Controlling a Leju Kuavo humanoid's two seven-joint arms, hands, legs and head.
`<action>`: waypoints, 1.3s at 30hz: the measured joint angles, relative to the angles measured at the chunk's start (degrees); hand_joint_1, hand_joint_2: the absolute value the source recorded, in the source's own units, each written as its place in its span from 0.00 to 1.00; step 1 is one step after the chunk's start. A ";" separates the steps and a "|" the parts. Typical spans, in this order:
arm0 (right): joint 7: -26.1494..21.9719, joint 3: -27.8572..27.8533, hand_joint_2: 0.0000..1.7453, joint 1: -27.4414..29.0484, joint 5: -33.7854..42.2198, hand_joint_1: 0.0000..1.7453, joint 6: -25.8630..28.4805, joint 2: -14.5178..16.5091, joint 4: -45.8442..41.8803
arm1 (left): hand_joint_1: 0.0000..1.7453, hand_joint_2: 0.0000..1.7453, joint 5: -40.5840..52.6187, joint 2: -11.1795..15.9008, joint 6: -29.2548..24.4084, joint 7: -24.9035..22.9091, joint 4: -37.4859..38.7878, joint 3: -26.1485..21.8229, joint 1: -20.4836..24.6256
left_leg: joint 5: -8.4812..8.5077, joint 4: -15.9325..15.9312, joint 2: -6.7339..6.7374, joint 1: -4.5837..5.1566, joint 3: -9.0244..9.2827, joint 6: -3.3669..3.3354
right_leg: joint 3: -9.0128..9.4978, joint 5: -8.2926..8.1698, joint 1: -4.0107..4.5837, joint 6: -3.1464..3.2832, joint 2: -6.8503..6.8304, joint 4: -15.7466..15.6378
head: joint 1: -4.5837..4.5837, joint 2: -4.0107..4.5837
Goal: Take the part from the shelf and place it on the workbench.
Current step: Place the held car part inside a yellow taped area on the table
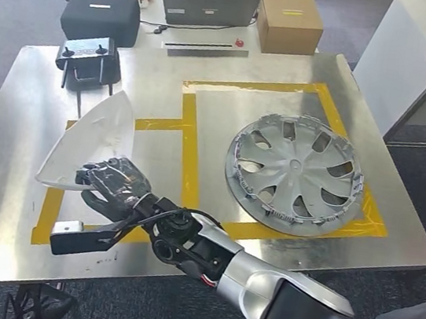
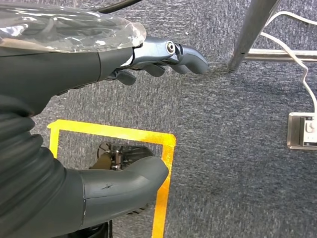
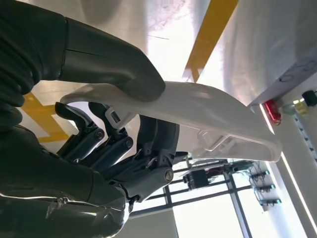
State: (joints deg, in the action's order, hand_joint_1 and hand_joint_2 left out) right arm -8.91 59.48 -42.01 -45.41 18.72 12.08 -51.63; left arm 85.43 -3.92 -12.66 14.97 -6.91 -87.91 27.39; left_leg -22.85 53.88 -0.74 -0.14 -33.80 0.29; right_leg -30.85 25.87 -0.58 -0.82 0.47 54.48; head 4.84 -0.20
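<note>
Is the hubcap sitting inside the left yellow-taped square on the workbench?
No, the hubcap lies in the right taped area of the workbench, its lower edge overlapping the yellow tape.

The right hand [image 3: 112, 129] grips the white part [image 3: 209, 116], thumb opposite fingers [image 3: 112, 148].

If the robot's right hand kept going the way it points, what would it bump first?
Probably nothing on the workbench: the right hand, holding the white part, points left over bare metal toward the edge. Height is unclear.

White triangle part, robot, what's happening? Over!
Right hand grips white triangle part over workbench. Left hand open, hanging. Hubcap sits aside, not blocking.
</note>
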 joint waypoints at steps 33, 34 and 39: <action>2.24 -0.74 0.00 -5.43 -3.75 0.00 3.98 5.84 22.20 | 0.00 0.00 3.59 -2.33 -0.27 -0.63 0.00 0.00 0.29 | -0.02 0.02 0.05 -0.01 -0.03 0.02 | -0.01 -0.02 0.00 0.02 0.06 -0.14 | 0.00 0.00; 1.92 -0.85 0.00 -5.49 -3.57 0.00 4.07 5.94 22.32 | 0.00 0.00 3.63 -2.34 -0.35 -0.63 0.00 0.00 0.29 | -0.03 0.02 0.05 -0.01 -0.03 0.03 | -0.01 -0.02 0.00 0.02 0.06 -0.14 | 0.01 0.00; -1.95 -2.22 0.00 -5.65 1.05 0.00 3.97 6.41 22.26 | 0.00 0.00 3.66 -2.32 -1.00 -0.63 0.00 0.00 0.29 | -0.05 0.02 0.05 -0.01 -0.03 0.05 | 0.00 -0.02 0.00 0.02 0.06 -0.15 | 0.00 0.00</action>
State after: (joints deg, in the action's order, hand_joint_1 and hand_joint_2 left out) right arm -10.86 57.26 -47.66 -44.36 22.69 18.50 -29.38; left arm 89.08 -6.25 -13.66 14.34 -6.91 -87.91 27.69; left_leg -22.90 53.90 -0.69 -0.15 -33.84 0.34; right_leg -30.85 25.85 -0.58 -0.81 0.53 54.33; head 4.84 -0.20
